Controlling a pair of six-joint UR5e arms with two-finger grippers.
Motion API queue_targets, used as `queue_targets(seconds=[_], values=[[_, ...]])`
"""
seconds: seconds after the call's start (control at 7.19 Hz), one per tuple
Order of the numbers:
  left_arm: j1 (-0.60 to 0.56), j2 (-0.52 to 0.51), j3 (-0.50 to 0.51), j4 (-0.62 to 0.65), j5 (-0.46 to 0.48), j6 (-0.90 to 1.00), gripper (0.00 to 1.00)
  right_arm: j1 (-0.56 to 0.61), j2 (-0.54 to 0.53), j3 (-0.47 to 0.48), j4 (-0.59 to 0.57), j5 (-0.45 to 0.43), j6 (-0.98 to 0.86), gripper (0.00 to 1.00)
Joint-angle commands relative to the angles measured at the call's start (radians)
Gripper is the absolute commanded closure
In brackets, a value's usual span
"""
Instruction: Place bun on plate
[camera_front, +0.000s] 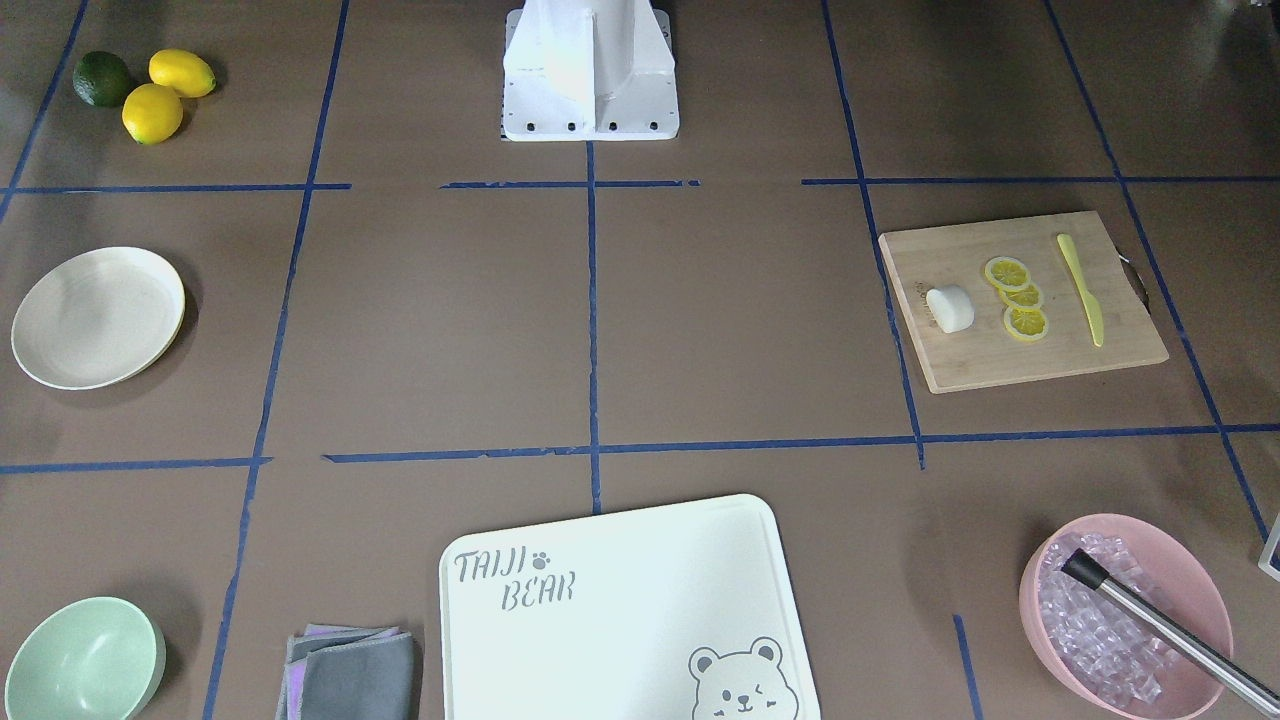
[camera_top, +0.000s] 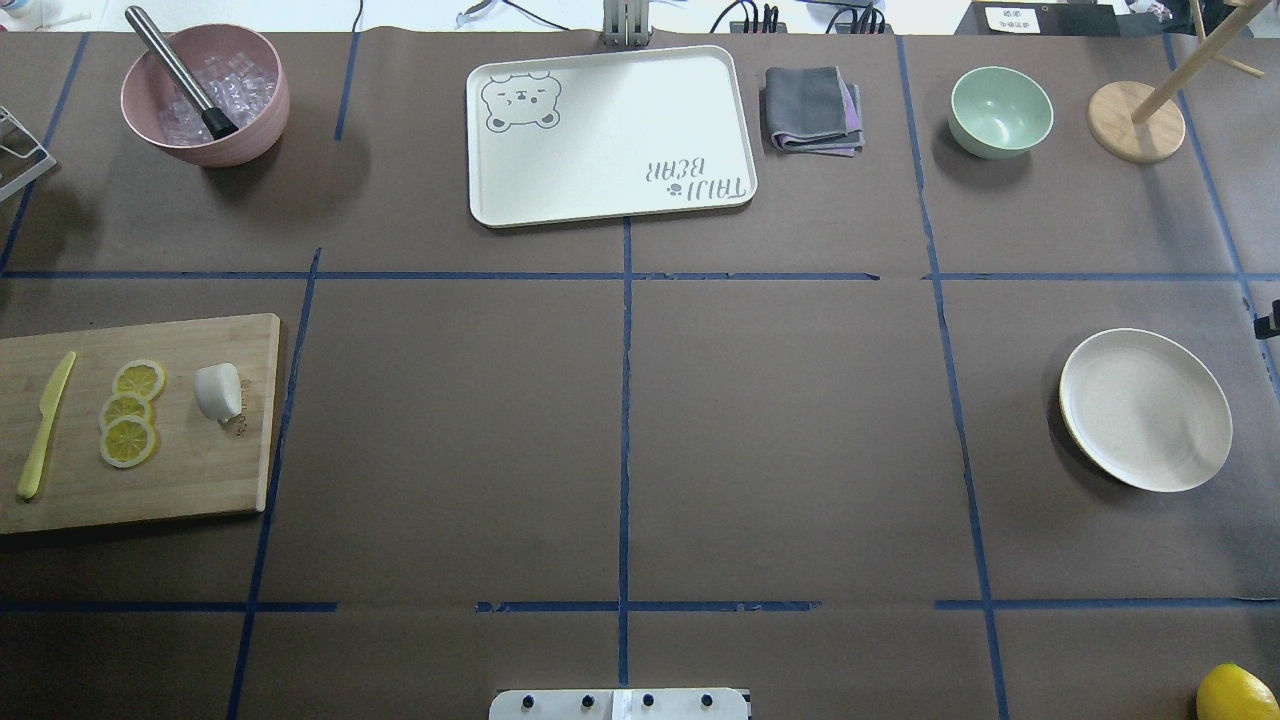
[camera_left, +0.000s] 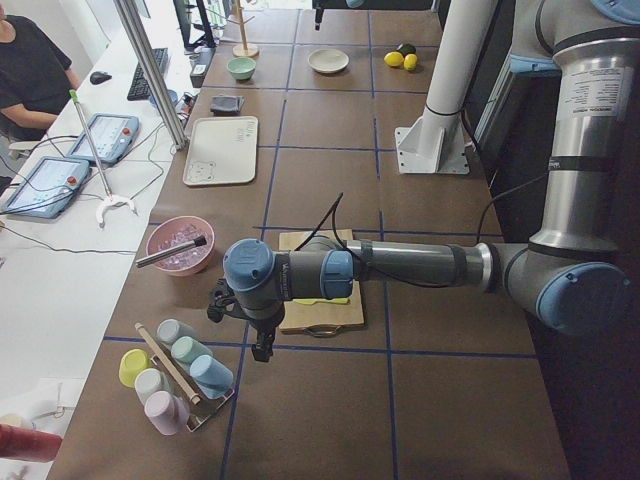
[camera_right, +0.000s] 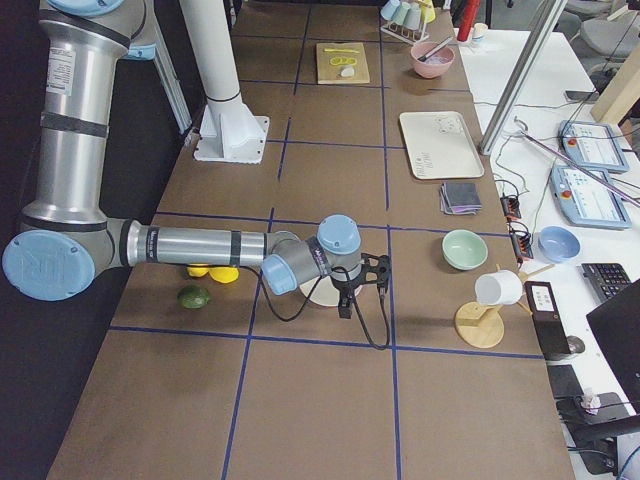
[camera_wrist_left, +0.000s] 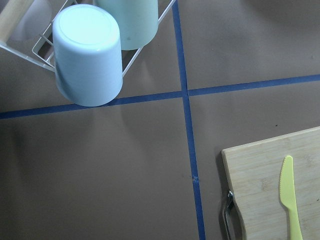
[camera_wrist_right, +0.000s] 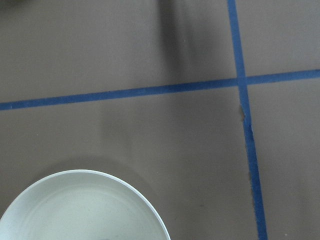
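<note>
The white bun (camera_front: 950, 308) (camera_top: 218, 391) lies on a wooden cutting board (camera_front: 1030, 355) beside lemon slices (camera_front: 1021, 296). Far across the table, the cream plate (camera_front: 97, 317) (camera_top: 1145, 409) holds nothing. My left gripper (camera_left: 262, 345) hangs past the board's outer end, near a cup rack, well away from the bun. My right gripper (camera_right: 362, 293) hovers at the plate's outer edge, and the plate's rim (camera_wrist_right: 82, 210) shows in the right wrist view. Both grippers show only in the side views, and they are open.
A yellow knife (camera_front: 1081, 288) (camera_wrist_left: 291, 197) lies on the board. A pink bowl of ice (camera_top: 205, 95), a white tray (camera_top: 610, 135), a grey cloth (camera_top: 812, 108) and a mint-green bowl (camera_top: 1000, 110) line the far edge. Lemons and a lime (camera_front: 150, 85) sit near the plate.
</note>
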Motion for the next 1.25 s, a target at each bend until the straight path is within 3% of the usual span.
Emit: queue_targets(seconds=[0.0,0.42,0.83,0.97,1.11], values=[[0.000,0.001,-0.003,0.001,0.000,0.000,0.00,-0.099,-0.024,-0.011,0.027,-0.051,0.035,0.00],[0.000,0.001,-0.003,0.001,0.000,0.000,0.00,-0.159,-0.020,-0.135,0.178,-0.068,0.077,0.00],[0.000,0.001,-0.003,0.001,0.000,0.000,0.00,-0.179,-0.020,-0.134,0.206,-0.062,0.089,0.02],[0.000,0.001,-0.003,0.001,0.000,0.000,0.00,-0.179,-0.020,-0.134,0.206,-0.062,0.089,0.07],[0.000,0.000,-0.003,0.001,0.000,0.000,0.00,-0.180,-0.020,-0.134,0.206,-0.062,0.089,0.20]])
